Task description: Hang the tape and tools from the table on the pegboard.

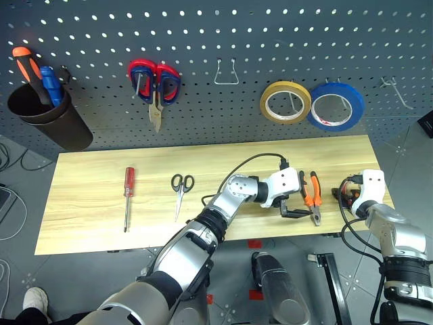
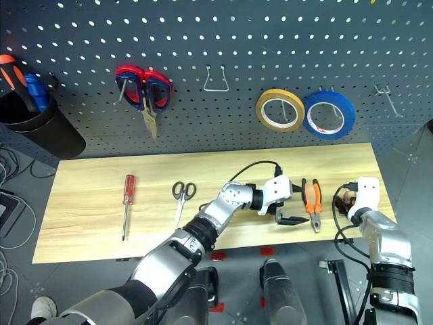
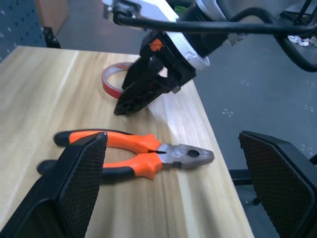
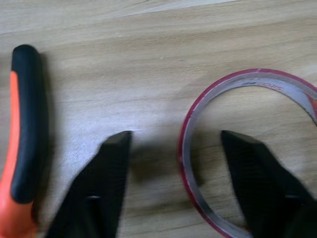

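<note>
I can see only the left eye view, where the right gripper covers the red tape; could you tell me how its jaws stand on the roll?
Observer: In the right wrist view the right gripper straddles the rim of the red tape: one finger is outside the roll, the other is in its hollow centre, and the jaws are not yet closed on it.
Operator: Thank you. Is the left gripper holding the pliers?
Observer: No. The left gripper has its jaws wide open, and the orange-and-black pliers lie flat on the table ahead of them, ungripped.
</note>
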You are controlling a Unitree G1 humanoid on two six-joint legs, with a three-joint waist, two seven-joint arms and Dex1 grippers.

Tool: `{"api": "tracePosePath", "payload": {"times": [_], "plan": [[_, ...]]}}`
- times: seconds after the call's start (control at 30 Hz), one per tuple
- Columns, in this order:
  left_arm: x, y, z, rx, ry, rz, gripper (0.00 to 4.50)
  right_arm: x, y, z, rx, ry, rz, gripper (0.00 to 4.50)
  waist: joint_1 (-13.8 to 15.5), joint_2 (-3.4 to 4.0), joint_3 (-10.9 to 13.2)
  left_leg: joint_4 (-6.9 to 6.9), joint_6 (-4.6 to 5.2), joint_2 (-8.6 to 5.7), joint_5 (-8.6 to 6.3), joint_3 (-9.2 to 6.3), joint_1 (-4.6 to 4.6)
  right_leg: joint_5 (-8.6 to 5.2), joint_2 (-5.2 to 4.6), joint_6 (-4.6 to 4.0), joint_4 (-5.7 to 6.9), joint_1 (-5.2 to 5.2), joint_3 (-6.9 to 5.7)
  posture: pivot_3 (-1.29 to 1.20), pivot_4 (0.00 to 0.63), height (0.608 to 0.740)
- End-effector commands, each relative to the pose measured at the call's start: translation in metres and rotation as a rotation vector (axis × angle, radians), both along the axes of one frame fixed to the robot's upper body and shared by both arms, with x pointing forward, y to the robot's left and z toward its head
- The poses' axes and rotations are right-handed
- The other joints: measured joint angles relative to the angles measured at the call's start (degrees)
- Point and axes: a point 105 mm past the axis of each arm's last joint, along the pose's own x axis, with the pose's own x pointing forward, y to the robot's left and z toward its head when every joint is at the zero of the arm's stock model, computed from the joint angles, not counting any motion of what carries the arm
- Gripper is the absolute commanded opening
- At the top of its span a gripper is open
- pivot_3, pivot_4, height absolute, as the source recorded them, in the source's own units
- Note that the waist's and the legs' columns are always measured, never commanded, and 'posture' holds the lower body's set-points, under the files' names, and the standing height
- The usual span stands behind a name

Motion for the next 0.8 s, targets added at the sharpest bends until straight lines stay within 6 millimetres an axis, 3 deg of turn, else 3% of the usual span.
{"api": "tracePosePath", "payload": {"times": [0.03, 0.2, 0.47, 0.7, 0.8], "plan": [[-0.003, -0.007, 0.004, -0.019, -0.016, -0.017, 4.50, -0.007, -0.004, -0.012, 0.010, 0.045, -0.021, 1.55, 0.0, 0.01, 0.1, 0.00, 0.00, 0.00, 0.00, 0.00, 0.00, 0.00, 0.00, 0.00, -0.01, 0.00, 0.00, -0.08, 0.471, 0.740], [-0.002, -0.005, 0.003, -0.017, -0.020, -0.013, 4.50, -0.008, -0.010, -0.014, -0.039, 0.054, -0.035, 0.04, 0.0, -0.01, 0.1, 0.00, -0.01, 0.02, 0.00, 0.00, 0.00, 0.00, 0.00, 0.00, -0.02, 0.00, -0.01, -0.08, 0.456, 0.740], [-0.006, -0.003, 0.006, -0.045, -0.011, -0.030, 4.50, -0.016, -0.012, -0.002, -0.265, 0.000, 0.000, 0.04, 0.4, 0.07, 0.0, 0.00, -0.04, 0.02, 0.02, 0.01, -0.07, 0.01, -0.06, 0.02, -0.10, -0.02, -0.07, -0.09, 0.382, 0.740], [-0.003, -0.003, 0.046, -0.201, -0.005, 0.023, 4.50, -0.029, 0.005, 0.047, -0.578, -0.251, 0.054, 0.04, 0.0, 0.59, -0.7, 0.12, -0.17, -0.05, 0.13, 0.15, -0.99, 0.01, -0.26, 0.04, 0.28, -1.11, -0.03, -0.11, 0.286, 0.740], [-0.005, 0.001, 0.058, -0.250, 0.008, 0.049, 4.50, -0.030, 0.006, 0.071, -0.697, -0.371, 0.009, 0.04, -0.2, 0.66, -2.4, 0.09, -0.19, -0.11, 0.30, 0.14, -1.19, 0.03, -0.30, 0.06, 0.42, -1.39, -0.06, -0.12, 0.240, 0.740]]}}
